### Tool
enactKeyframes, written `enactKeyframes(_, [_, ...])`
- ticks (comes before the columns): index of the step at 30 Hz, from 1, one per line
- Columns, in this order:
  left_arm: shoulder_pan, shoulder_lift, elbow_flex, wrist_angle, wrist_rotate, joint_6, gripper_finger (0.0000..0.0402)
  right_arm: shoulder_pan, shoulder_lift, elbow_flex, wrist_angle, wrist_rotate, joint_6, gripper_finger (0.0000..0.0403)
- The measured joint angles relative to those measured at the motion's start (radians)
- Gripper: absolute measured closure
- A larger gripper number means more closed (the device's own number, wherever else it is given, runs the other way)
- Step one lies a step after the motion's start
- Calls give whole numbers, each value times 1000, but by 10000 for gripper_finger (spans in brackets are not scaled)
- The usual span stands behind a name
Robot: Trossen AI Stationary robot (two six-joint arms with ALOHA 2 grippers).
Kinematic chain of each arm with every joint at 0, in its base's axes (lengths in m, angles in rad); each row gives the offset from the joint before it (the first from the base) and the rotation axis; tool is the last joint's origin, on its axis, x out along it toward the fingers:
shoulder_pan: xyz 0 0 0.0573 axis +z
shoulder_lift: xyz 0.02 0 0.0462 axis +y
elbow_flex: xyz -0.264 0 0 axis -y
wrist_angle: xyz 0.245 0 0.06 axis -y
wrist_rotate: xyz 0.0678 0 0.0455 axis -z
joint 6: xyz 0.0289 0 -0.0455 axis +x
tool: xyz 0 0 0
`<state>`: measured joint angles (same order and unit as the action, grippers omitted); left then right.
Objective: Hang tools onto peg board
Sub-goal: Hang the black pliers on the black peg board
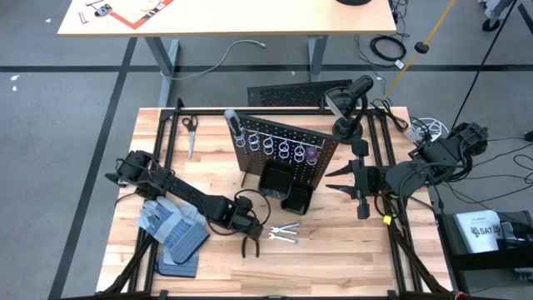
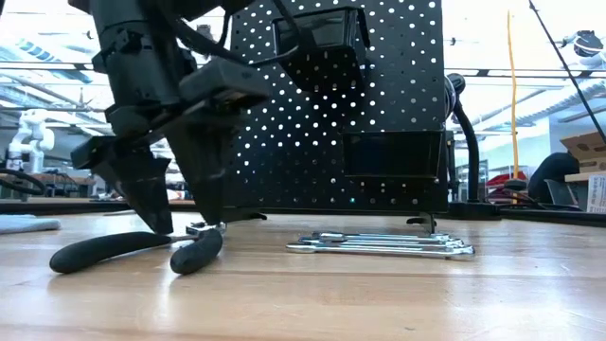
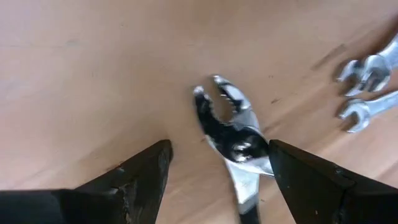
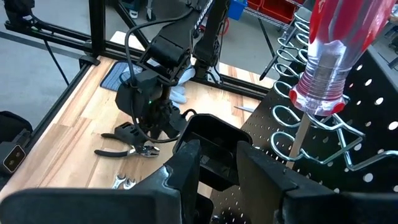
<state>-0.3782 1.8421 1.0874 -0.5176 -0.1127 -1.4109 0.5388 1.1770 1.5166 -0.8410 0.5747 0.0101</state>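
The black-and-silver pliers [image 3: 233, 134] lie flat on the wooden table, jaws parted, in front of the peg board [image 1: 287, 150]. My left gripper [image 3: 217, 155] points down over them, open, with one finger on each side of the pivot [image 3: 244, 148]. Silver wrenches [image 1: 283, 233] lie side by side just to the right of the pliers. A red-handled screwdriver [image 4: 333, 50] hangs in one of the board's silver rings [image 4: 311, 118]. A grey-handled one [image 1: 234, 127] stands at the board's left end. My right gripper [image 4: 217, 155] waits raised at the board's right, open and empty. My left gripper comes at the pliers from above. One finger [image 3: 298, 171] stands close against the pivot side of the pliers' head. I cannot tell whether it touches. The pliers lie flat on the table.
Blue-grey gloves [image 1: 165, 218] and a blue-grey pad [image 1: 179, 254] lie at the near left under the left arm. Scissors [image 1: 190, 133] lie at the far left. A black bin [image 1: 283, 187] juts from the board's front. A camera stand [image 1: 350, 112] rises at the far right.
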Motion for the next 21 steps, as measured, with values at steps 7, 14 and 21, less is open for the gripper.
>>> enactKeyframes(7, [-2, -1, -12, -4, -64, 6, 117, 0, 0, 0, 0, 0, -4, 303])
enactKeyframes(14, [-1, 0, -13, -57, -84, 113, 116, 0, 0, 0, 1, 0, -4, 303])
enactKeyframes(21, [1, -12, -7, -77, -32, 135, 116, 0, 0, 0, 6, 0, -3, 303])
